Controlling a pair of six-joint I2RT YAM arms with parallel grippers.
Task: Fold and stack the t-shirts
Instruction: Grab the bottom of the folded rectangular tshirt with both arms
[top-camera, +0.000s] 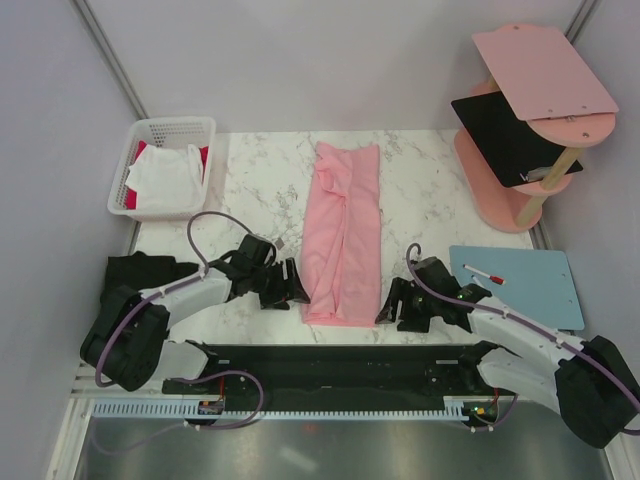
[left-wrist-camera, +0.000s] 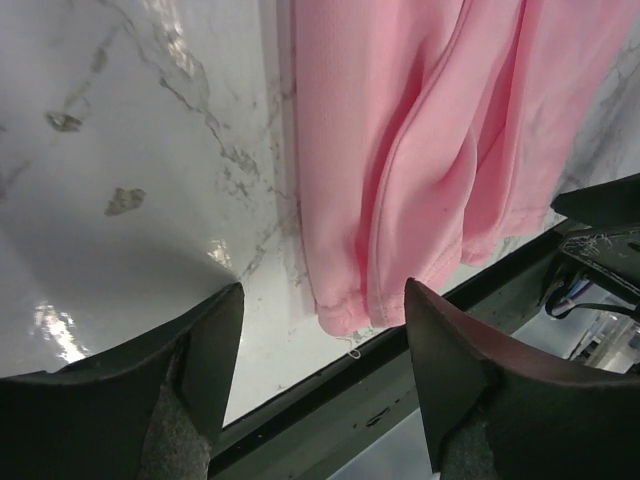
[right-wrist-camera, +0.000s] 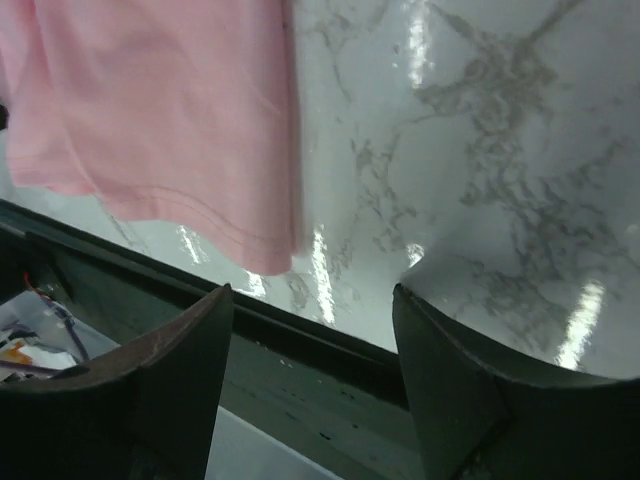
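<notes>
Pink t-shirt (top-camera: 343, 235) lies in the middle of the marble table (top-camera: 250, 180), already doubled lengthwise into a narrow strip. The left gripper (top-camera: 293, 285) sits just beside its lower left corner and the right gripper (top-camera: 388, 303) just beside its lower right corner. Both claws are spread wide with nothing between the fingers.

Risks, as I judge them: the hem end rests right at the table's near edge, so a pinch that comes in low or late could push cloth over the lip. The strip is several layers thick, with a loose ridge running down its middle. A shallow bite could lift only the top layer and let the side fold fall open. If the two claws close at different depths, the next cross fold would come out skewed.

Its long axis runs from the bottom of the top view toward the top, leaning slightly left at the lower end. The stitched hem points to the bottom of the frame, while the wrinkled neck end seems to point to the top
</notes>
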